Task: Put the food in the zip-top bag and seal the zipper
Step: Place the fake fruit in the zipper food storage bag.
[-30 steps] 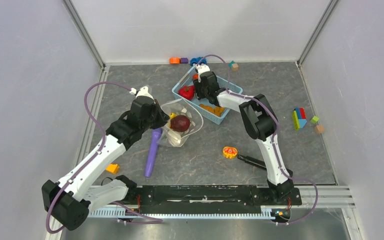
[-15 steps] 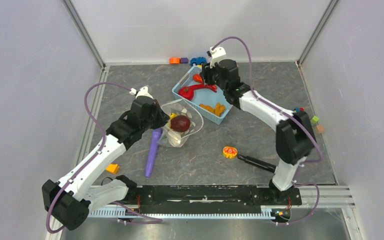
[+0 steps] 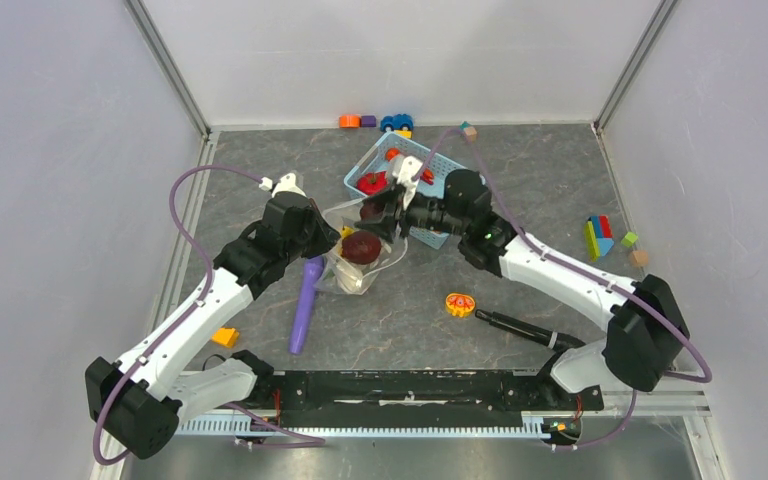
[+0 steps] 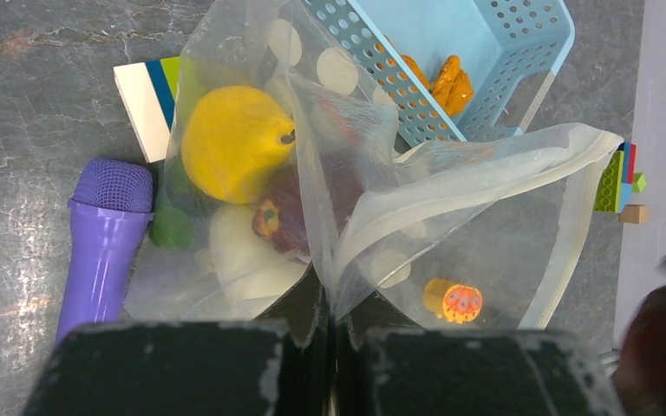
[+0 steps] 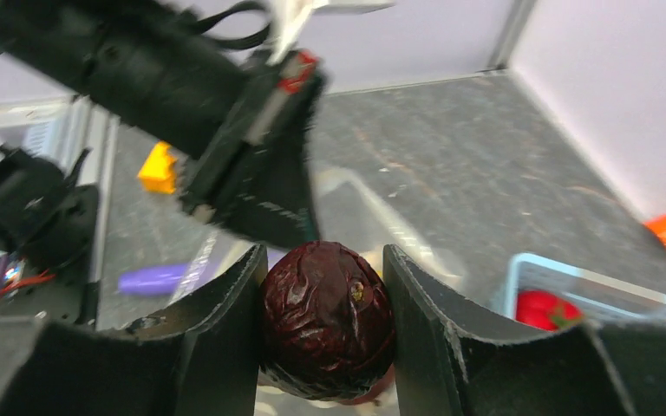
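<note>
Right wrist view: the dark maroon ball (image 5: 328, 319) sits clamped in the right claw (image 3: 388, 208), just above the mouth of the zip-top bag (image 4: 486, 173). The left claw (image 4: 334, 322) pinches that bag's rim; lower the ball well inside the mouth before letting go.

Top view: even, diffuse overhead light; only faint, soft shadows on the grey tabletop (image 3: 400, 300); sharp throughout. Left wrist view: bright; pale sheen on the zip-top bag (image 4: 486, 165) just ahead of the left gripper (image 4: 333, 312), whose fingers sit out of focus; dark red blur at the right edge. Right wrist view: dark maroon ball (image 5: 328, 321) within the right gripper (image 5: 323, 269) fairly sharp; everything beyond it smeared.
</note>
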Controlling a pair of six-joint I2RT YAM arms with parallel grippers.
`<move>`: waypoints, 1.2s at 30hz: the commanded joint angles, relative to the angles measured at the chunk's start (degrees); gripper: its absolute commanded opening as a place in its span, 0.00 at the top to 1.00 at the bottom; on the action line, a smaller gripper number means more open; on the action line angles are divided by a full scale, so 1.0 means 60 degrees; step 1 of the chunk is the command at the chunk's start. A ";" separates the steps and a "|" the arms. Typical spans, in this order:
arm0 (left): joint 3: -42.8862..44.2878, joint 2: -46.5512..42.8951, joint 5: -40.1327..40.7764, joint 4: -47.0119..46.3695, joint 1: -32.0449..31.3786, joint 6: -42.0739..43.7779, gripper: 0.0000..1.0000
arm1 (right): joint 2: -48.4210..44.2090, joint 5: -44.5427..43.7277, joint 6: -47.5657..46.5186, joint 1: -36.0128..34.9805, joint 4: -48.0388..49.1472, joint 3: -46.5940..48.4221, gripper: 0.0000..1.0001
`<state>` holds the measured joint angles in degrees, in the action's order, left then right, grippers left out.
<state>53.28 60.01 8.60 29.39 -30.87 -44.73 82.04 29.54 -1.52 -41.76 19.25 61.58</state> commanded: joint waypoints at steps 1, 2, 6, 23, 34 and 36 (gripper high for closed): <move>0.0012 -0.0081 0.0055 -0.0437 0.0019 -0.0308 0.98 | -0.0060 0.0282 -0.0472 -0.0441 0.0425 -0.0361 0.75; -0.0002 -0.0103 0.0022 -0.0456 0.0019 -0.0310 0.98 | 0.0067 0.0071 -0.0460 -0.0511 0.0407 -0.0326 0.74; -0.0017 -0.0209 -0.0056 -0.0459 0.0019 -0.0316 0.98 | 0.0778 -0.1025 -0.0821 -0.0912 -0.0459 0.0313 0.62; -0.0010 -0.0327 -0.0135 -0.0371 0.0019 -0.0542 0.98 | 0.0439 -0.0735 -0.1199 -0.1262 -0.0787 0.1009 0.02; -0.0368 -0.0517 -0.0377 -0.1072 0.0019 -0.0393 0.98 | -0.0947 -0.2220 0.0117 -0.1098 -0.0263 0.0256 0.02; -0.0315 -0.0492 -0.0412 -0.1118 0.0019 -0.0289 0.98 | -0.1276 -0.2689 0.0237 -0.1061 -0.0265 -0.0056 0.02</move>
<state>51.16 58.33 6.90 27.20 -30.87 -46.17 78.70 19.51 -3.66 -48.73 15.03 64.18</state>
